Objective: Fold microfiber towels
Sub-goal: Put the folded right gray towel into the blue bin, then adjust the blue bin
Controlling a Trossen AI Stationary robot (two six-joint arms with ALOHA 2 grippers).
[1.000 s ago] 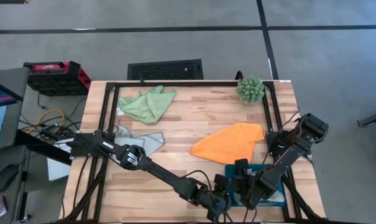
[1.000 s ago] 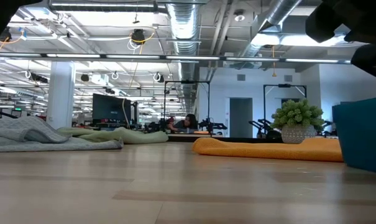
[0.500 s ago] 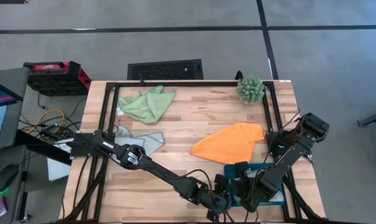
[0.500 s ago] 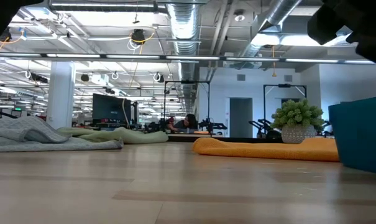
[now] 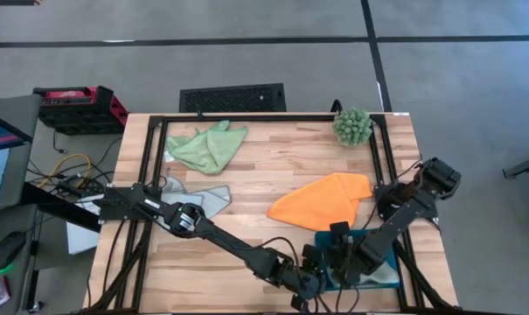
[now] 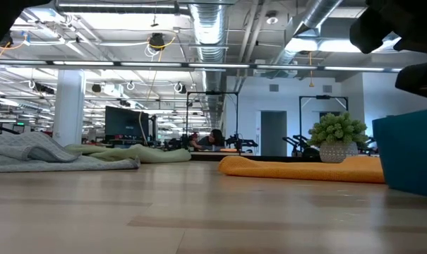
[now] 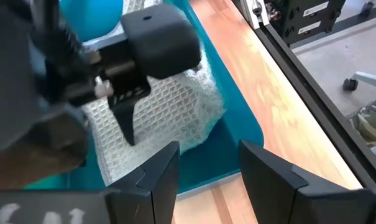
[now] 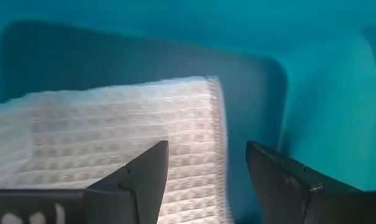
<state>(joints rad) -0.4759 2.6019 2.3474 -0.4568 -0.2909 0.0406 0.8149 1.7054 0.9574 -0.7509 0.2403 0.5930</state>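
A teal tray (image 5: 375,236) stands at the table's near right, and a folded pale mint towel (image 7: 175,112) lies flat on its floor. My right gripper (image 8: 206,180) hangs open over that towel, pointing steeply down. My left gripper (image 7: 206,177) is open just outside the tray's near-left rim, aimed at the towel, with nothing between its fingers. An orange towel (image 5: 321,203) lies folded at mid-table. At the far left a light green towel (image 5: 205,146) lies crumpled, with a blue-grey towel (image 5: 194,194) nearer at the left edge. My right gripper stands over the pale mint towel's edge (image 8: 212,124) with one fingertip (image 7: 129,127) low above the weave. I cannot tell whether it touches the cloth. My left gripper touches nothing.
A spiky green ball plant (image 5: 352,126) sits at the far right corner. A black frame (image 5: 247,117) runs around the table top. Bare wood (image 5: 273,171) lies between the towels. The tray's wall (image 6: 411,152) rises at the right of the low view.
My right gripper has tipped a little over the tray and stays open. The towels lie as before.
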